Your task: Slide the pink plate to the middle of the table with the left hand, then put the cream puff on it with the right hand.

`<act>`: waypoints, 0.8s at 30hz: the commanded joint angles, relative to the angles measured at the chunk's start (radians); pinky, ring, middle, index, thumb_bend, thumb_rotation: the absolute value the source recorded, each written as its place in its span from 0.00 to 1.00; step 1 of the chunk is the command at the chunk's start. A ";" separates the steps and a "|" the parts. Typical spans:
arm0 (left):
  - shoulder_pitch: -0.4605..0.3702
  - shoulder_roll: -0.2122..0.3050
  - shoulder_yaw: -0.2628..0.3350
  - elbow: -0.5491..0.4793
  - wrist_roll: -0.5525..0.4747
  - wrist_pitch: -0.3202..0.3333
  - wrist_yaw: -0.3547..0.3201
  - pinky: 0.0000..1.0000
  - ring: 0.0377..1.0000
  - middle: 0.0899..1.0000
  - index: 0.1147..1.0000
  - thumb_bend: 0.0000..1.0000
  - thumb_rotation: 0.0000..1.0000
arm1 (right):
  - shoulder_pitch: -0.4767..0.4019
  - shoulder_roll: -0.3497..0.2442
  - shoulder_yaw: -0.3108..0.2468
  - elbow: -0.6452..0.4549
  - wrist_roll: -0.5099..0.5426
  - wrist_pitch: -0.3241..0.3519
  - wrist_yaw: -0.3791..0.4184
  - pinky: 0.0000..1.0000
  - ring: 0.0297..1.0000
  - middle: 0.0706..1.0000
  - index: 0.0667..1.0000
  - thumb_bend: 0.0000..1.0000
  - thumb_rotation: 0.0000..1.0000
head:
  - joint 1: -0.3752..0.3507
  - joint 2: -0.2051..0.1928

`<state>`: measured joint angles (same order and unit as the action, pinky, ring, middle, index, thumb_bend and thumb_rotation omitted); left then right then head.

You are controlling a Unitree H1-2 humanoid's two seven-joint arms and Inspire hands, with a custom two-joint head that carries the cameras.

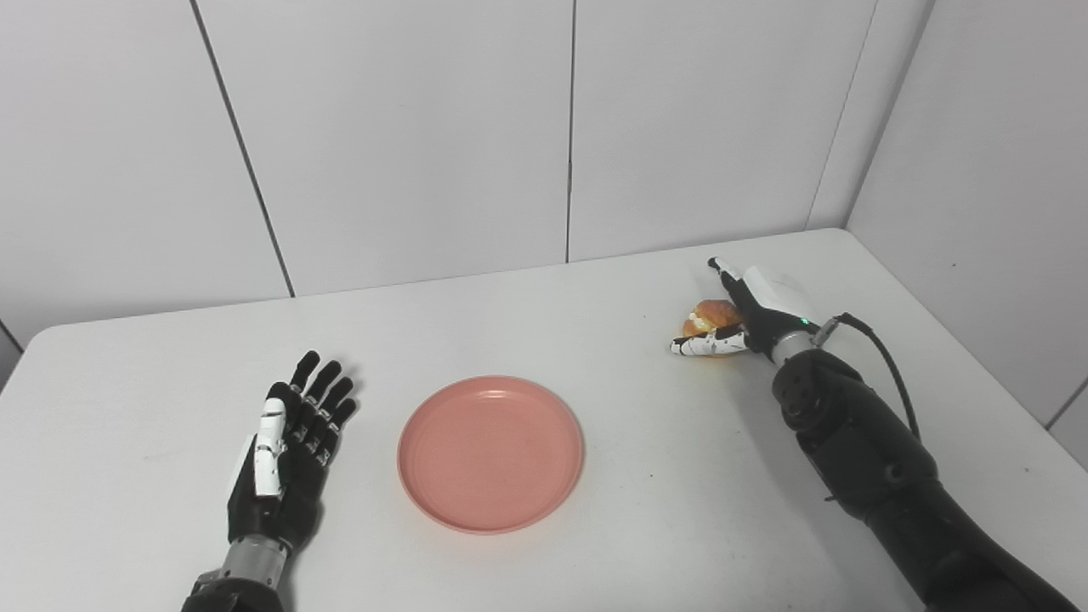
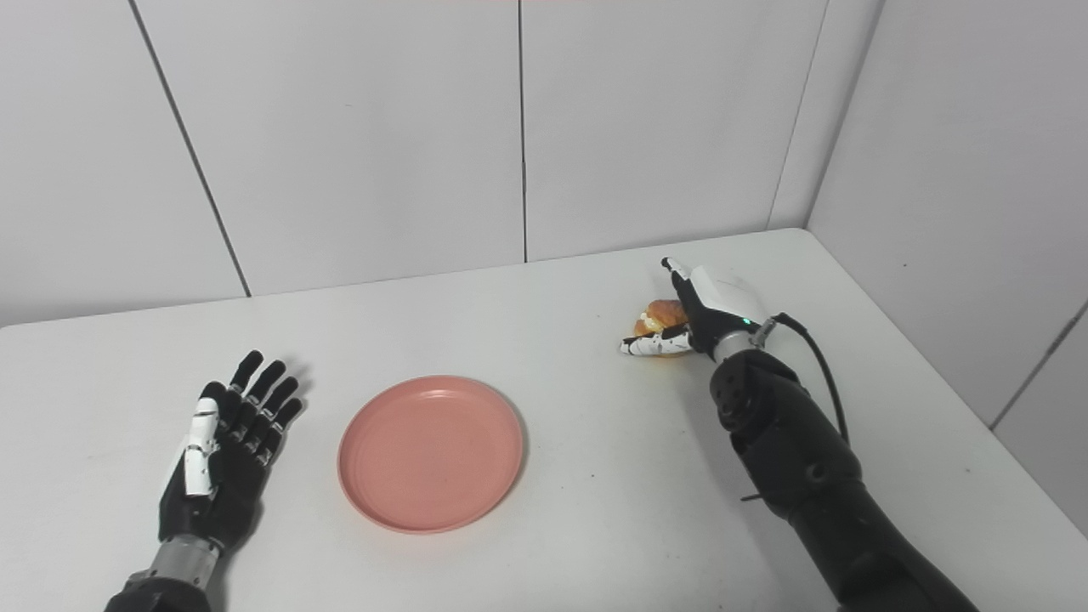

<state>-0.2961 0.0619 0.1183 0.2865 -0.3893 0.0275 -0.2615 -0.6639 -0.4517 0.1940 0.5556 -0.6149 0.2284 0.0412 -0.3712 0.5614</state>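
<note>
Left eye view shows the right hand (image 1: pixel 738 321) at the far right of the table (image 1: pixel 637 510), its fingers (image 1: pixel 705 344) still open beside the cream puff (image 1: pixel 710 316); thumb low in front, the others stretched out behind, so the pastry sits between them, probably not yet held because the hand has not closed; it looks to be still resting on the tabletop. Outward from those fingers, down and to their left, the pink plate (image 1: pixel 490 453) lies flat near the table's middle, empty, well apart from the puff; that placement suggests the slide is done and the grasp is the step in hand. Farther left again, just beside the plate's rim but not touching it, the left hand (image 1: pixel 287 450) rests palm-up with fingers spread and holding nothing, apparently waiting clear of the plate.
</note>
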 commanded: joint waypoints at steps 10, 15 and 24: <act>0.080 0.022 0.008 0.041 0.008 0.058 0.013 0.92 0.90 0.90 0.89 0.36 1.00 | -0.057 -0.028 0.006 -0.036 0.002 0.083 0.042 0.51 0.59 0.63 0.64 0.68 0.12 | 0.001 0.009; 0.080 0.023 0.007 0.038 0.009 0.058 0.011 0.93 0.90 0.91 0.90 0.36 1.00 | -0.058 -0.028 0.011 -0.030 -0.008 0.117 0.036 0.40 0.47 0.48 0.44 0.53 0.00 | 0.003 0.013; 0.078 0.022 0.011 0.049 0.006 0.054 0.010 0.93 0.90 0.90 0.89 0.37 1.00 | -0.058 -0.030 0.002 -0.042 0.004 0.143 0.027 0.38 0.45 0.42 0.48 0.52 0.00 | 0.003 0.017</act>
<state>-0.2892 0.0655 0.1187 0.2749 -0.3893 0.0324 -0.2617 -0.6883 -0.4564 0.2058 0.5390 -0.6089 0.3447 0.0784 -0.3697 0.5768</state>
